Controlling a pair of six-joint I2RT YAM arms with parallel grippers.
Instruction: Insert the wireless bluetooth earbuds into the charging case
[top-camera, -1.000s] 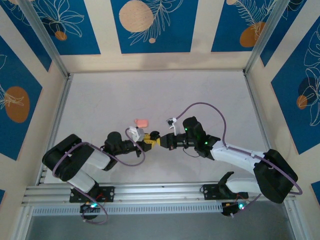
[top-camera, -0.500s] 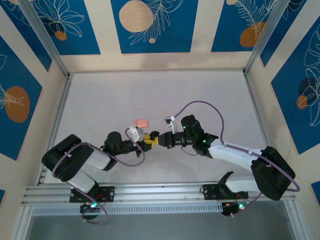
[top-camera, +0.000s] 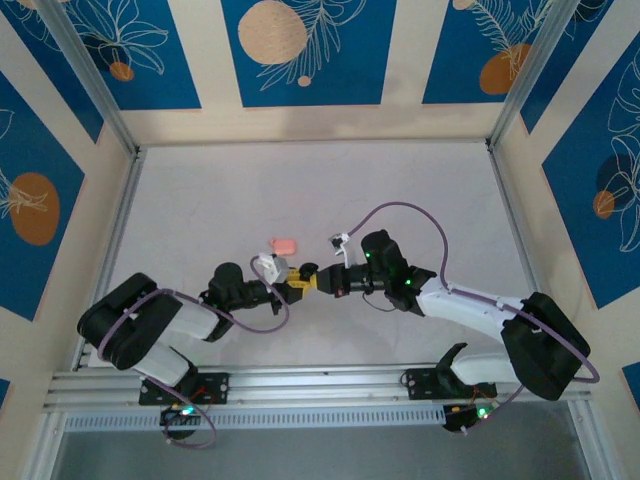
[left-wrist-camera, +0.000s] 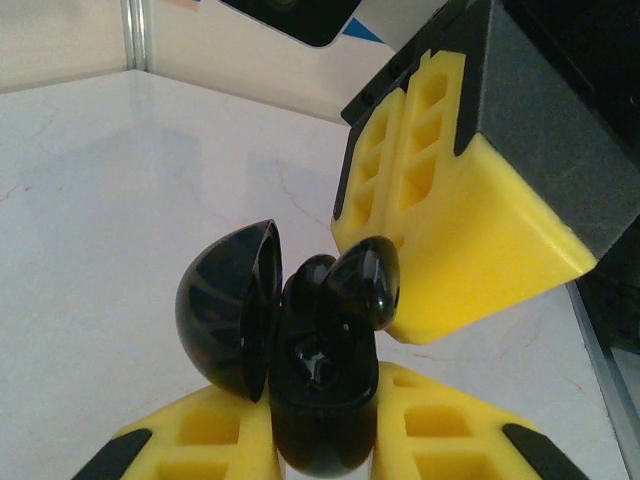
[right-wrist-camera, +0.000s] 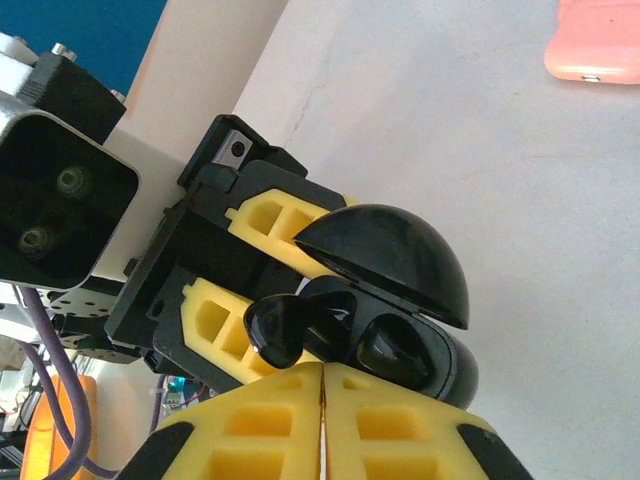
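My left gripper (top-camera: 291, 281) (left-wrist-camera: 325, 425) is shut on a glossy black charging case (left-wrist-camera: 320, 380) (right-wrist-camera: 400, 340) (top-camera: 306, 272), holding it by its base with the domed lid (left-wrist-camera: 225, 310) swung open. My right gripper (top-camera: 323, 283) (right-wrist-camera: 322, 368) is shut on nothing, with a black earbud (left-wrist-camera: 365, 283) (right-wrist-camera: 283, 328) at its tip. The earbud sits at the case's open mouth, partly over one well. The other well (right-wrist-camera: 395, 348) is dark and shiny; I cannot tell whether a bud lies in it.
A small salmon-pink rounded box (top-camera: 284, 244) (right-wrist-camera: 598, 45) lies on the white table (top-camera: 220, 200) just behind the left gripper. Both arms meet near the table's middle front. Purple cables loop off each wrist. Walls (top-camera: 300, 120) enclose the table's back and sides.
The right arm has edged slightly left toward the left gripper, bringing its tip closer to the case. The left gripper holds its place.
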